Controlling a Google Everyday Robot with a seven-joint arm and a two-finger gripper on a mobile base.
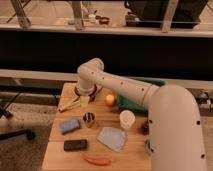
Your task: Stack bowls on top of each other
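I can make out one reddish bowl for sure in the camera view. It sits at the back left of the wooden table (pixel 125 159), mostly hidden under the arm's wrist. The gripper (pixel 84 99) hangs right over its front edge; spread or closed, can't tell. A green thing (pixel 137 102) lies at the back right behind the arm. It could be a bowl or a tray, contents hidden. A white cup (pixel 127 120) and a small metal cup (pixel 89 120) stand mid-table, insides not visible. An orange (pixel 110 100) sits just beside the green thing.
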